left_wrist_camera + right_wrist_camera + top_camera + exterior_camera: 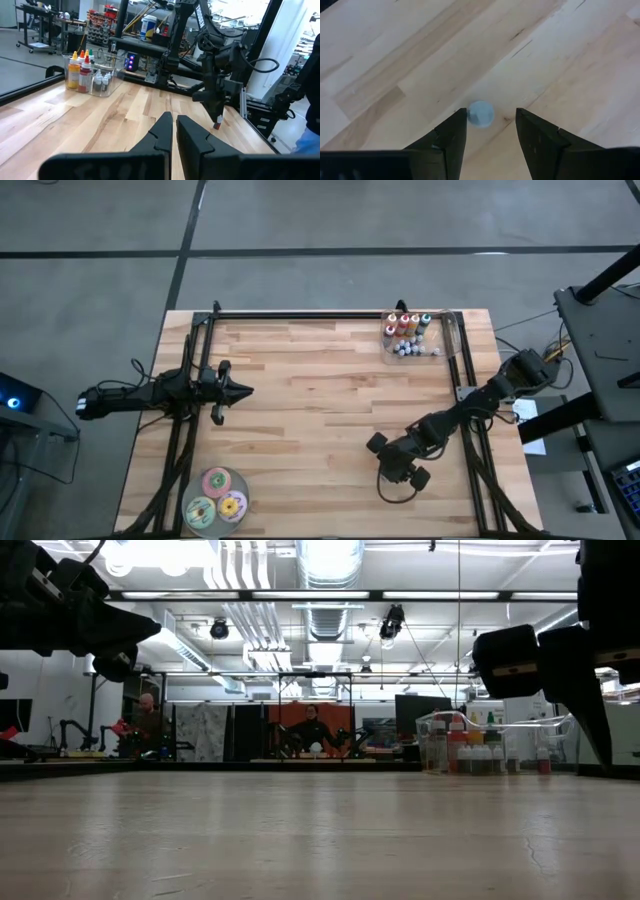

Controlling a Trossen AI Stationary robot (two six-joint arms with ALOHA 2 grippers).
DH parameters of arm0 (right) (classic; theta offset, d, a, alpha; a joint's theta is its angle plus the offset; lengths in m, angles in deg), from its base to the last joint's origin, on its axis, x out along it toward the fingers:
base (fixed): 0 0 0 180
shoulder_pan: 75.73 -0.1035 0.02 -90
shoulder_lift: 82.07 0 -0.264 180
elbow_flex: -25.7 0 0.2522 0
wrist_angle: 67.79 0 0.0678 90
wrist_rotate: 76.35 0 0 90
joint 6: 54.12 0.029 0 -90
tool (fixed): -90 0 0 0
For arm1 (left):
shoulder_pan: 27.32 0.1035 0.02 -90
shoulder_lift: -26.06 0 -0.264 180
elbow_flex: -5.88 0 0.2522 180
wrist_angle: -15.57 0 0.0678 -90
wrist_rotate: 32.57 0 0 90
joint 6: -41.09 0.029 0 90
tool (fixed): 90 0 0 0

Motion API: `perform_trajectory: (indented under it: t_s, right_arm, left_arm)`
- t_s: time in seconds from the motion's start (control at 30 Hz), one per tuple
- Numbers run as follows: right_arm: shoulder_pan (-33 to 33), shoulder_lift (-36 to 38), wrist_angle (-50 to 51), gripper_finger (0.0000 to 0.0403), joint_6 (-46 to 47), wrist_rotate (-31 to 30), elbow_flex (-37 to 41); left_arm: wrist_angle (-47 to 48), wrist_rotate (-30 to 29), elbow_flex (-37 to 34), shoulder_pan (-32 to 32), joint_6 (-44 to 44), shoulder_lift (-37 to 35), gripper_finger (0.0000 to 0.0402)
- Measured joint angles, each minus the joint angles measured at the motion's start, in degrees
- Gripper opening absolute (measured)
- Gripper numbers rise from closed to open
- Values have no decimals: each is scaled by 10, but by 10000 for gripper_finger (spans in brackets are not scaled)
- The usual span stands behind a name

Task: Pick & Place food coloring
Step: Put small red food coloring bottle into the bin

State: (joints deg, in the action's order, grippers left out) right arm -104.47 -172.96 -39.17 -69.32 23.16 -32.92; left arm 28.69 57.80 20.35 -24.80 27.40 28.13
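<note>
One tiny food coloring bottle [481,114] shows from above as a pale blue cap; it stands on the wood near the table's right near part. In the left wrist view a small red body [217,125] shows below the right gripper's fingertips. My right gripper [491,112] points down over the bottle, open, one finger on each side of the cap and neither touching it. The other food coloring bottles [408,330] stand in a clear container [447,345] at the far right corner. My left gripper [245,391] hovers at the table's left, shut and empty.
Three flat round discs [215,498], pink, green and yellow, lie at the near left corner. Black frame rails run along the far, left and right sides of the table. Bare wood fills the middle. People sit in the room beyond the far edge.
</note>
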Motion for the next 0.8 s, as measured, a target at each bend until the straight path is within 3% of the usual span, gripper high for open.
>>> perform_trajectory:
  t_s: [0.17, 0.33, 0.8]
  right_arm:
    - [0, 0, -3, 162, 2, 7, 0]
    - [0, 0, -2, 158, 5, 50, 0]
    - [0, 0, -5, 135, 12, 51, 0]
  left_arm:
    - [0, 0, 0, 0, 0, 0, 0]
    - [0, 0, 0, 0, 0, 0, 0]
    - [0, 0, 0, 0, 0, 0, 0]
